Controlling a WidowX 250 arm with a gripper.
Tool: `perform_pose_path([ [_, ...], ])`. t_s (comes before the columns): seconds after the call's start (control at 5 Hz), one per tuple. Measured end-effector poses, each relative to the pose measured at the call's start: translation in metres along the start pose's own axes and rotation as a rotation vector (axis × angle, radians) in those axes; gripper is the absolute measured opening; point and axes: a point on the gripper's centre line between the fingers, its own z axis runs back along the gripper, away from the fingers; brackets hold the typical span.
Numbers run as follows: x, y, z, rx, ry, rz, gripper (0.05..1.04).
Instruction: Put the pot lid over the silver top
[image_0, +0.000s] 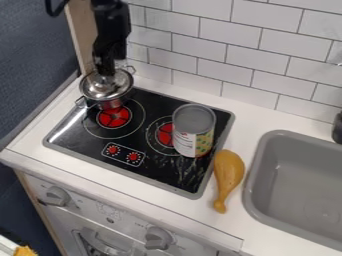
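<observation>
Oven knobs: along the front, below the tabletop (100, 175); they have no part in this job.
Yellow drumstick (228, 172): on the tabletop between cooktop (167, 172) and sink (252, 185), seemingly just set aside there, off the burners.
Can (194, 142): upright on the right-hand burner, partly covering its red centre. Standing so, it offers its flat silver top (194, 118) upward, which makes it, I judge, the likely target for the lid.
Pot (112, 103): on the back-left part of the cooktop, partly over the other red burner; it seems to serve as the lid's stand, keeping it raised and easy to pick.
Pot lid (100, 89): over the pot's mouth, apart from the can. Whether it sits fully on the rim or slightly off it, I cannot tell.
Lid's look: round, shallowly domed, shiny silver metal, with bright highlights and dark reflections; its centre is hidden by the arm.
End effector (105, 71): hangs straight down over the lid's middle, the sensible place for a grasp at the centre. Whether it is wide, narrow or gripping the lid, I cannot tell.
Wall: white tiles behind the tabletop.
</observation>
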Motion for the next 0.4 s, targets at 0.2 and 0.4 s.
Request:
perform_pose_path([
  [0.2,0.006,-0.006,0.023,0.053,0.028,-0.015,1.001],
  [0.4,0.019,-0.011,0.023,0.042,0.039,-0.036,1.001],
])
